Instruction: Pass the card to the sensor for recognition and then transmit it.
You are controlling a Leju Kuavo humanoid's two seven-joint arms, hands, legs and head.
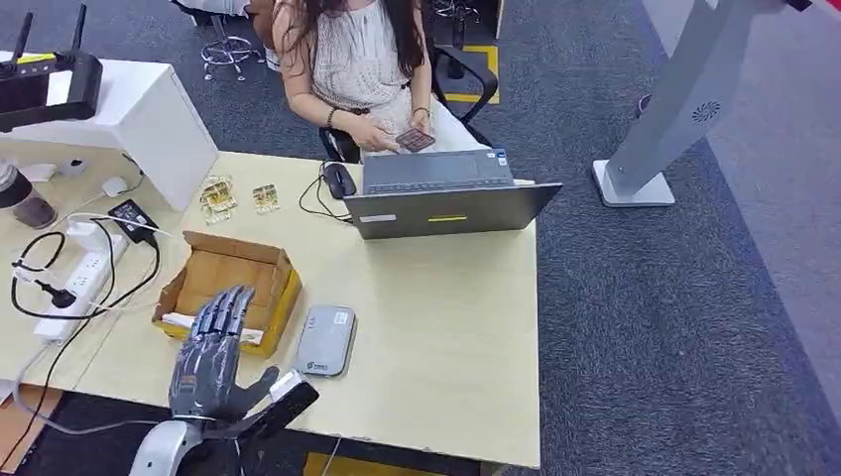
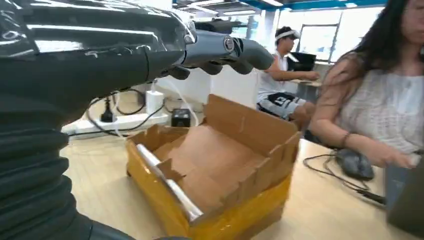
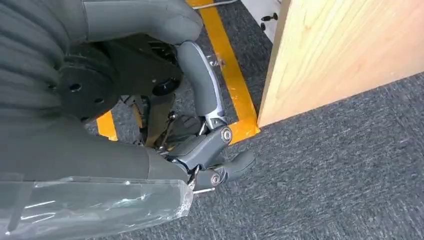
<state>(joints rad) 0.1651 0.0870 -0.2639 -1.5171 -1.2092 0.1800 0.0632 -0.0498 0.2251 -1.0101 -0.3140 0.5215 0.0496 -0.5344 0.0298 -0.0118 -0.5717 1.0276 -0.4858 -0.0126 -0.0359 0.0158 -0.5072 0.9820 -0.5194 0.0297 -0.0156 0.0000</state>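
laptop (image 1: 448, 203) open at far edge | mouse (image 1: 339, 179) beside it | power strip (image 1: 74, 294) — cabled | person (image 1: 362, 59) seated, perhaps holding phone

The head view looked down and forward from high over the counter (image 1: 436, 327), taking in the box (image 1: 230, 285), the laptop (image 1: 446, 198), a seated person (image 1: 362, 59) beyond and the carpet to the right. The left wrist view sat close behind the left hand (image 2: 100, 55), low over the counter, facing across the box (image 2: 215, 165) toward the same person (image 2: 380, 95); box, person and mouse were shared with the head view. The right wrist view hung below counter level behind the right hand (image 3: 200, 150), looking down at carpet (image 3: 340, 165) and a wooden panel (image 3: 345, 50).
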